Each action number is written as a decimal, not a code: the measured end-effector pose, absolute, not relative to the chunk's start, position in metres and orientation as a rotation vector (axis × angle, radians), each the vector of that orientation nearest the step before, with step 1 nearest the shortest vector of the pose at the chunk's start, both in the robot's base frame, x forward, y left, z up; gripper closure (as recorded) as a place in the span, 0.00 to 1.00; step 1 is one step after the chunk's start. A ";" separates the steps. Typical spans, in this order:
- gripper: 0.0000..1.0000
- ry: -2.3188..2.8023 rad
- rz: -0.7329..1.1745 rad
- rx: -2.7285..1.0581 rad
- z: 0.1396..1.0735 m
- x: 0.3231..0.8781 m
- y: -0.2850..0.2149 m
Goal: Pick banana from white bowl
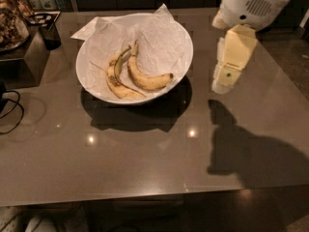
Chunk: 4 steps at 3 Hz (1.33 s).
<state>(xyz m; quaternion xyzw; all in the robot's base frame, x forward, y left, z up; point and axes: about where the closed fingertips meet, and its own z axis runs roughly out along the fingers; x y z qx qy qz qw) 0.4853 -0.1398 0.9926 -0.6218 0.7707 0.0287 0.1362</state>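
Note:
The banana [147, 79] is plump, yellow and curved, with a dark brown tip on its right end. It lies in the white bowl [186, 37], which is lined with crinkled white paper. A thinner, brown-spotted banana [116, 76] lies just left of it. My gripper [219, 83] hangs above the table to the right of the bowl, apart from it and pointing down.
The bowl stands on a glossy brown table [145, 153]. A dark box with a small dark container [48, 30] sits at the far left. A black cable [12, 110] lies by the left edge. My arm's shadow [241, 149] falls on the right part.

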 end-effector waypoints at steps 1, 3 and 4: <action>0.00 2.201 0.074 -1.785 0.996 0.492 -0.133; 0.00 2.252 0.132 -1.690 0.997 0.531 -0.086; 0.16 2.274 0.135 -1.699 0.993 0.547 -0.059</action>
